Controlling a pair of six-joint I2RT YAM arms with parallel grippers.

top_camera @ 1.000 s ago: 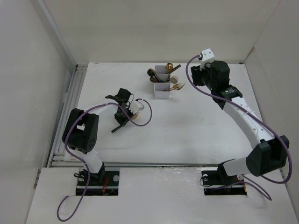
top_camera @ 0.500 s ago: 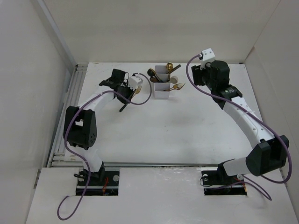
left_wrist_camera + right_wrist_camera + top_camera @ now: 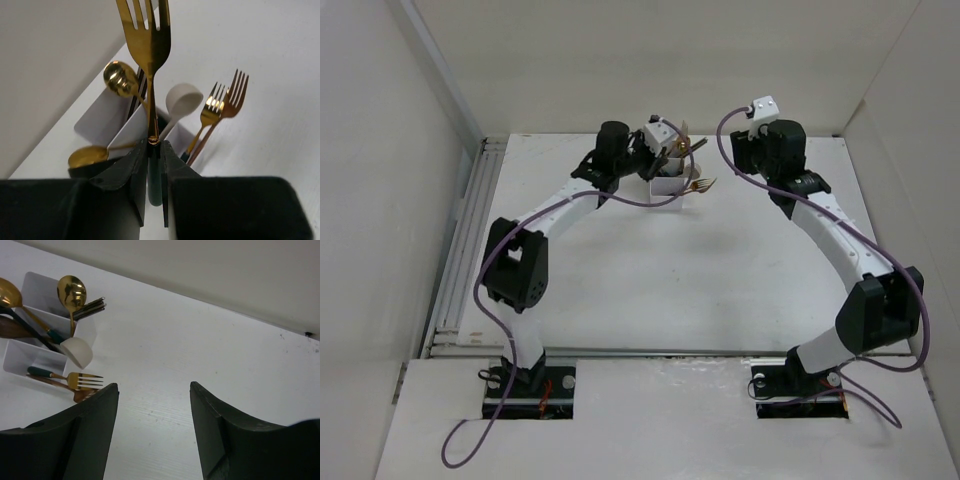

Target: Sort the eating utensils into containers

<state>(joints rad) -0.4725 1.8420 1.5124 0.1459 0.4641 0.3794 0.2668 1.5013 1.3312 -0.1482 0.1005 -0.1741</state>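
Since a second ago the left arm has swung from the left middle of the counter (image 3: 720,270) out to the white divided box (image 3: 667,186) at the far centre, carrying a gold fork with it. The right arm has shifted only a little.

In the left wrist view, the left hand (image 3: 154,146) has its two black fingers (image 3: 127,170) pressed onto the dark green handle of the gold fork (image 3: 148,45). They pinch it just below where the gold begins, and the tines point away from the hand. From above, this hand hangs right at the box. Whether the fork touches the box I cannot tell.

Beyond the fingers the box stands on the counter with other pieces leaning out of it. A gold spoon (image 3: 120,80) and dark chopsticks (image 3: 137,95) are in one end compartment. A white spoon (image 3: 183,100) and a second gold spoon (image 3: 87,156) are in the middle. A smaller gold fork (image 3: 212,107) and a copper fork (image 3: 234,92) lean side by side out of the other end compartment.

The right hand (image 3: 152,390) hovers over bare counter to the right of the box, well apart from it. Its fingers (image 3: 92,435) are partly open, with nothing between them.
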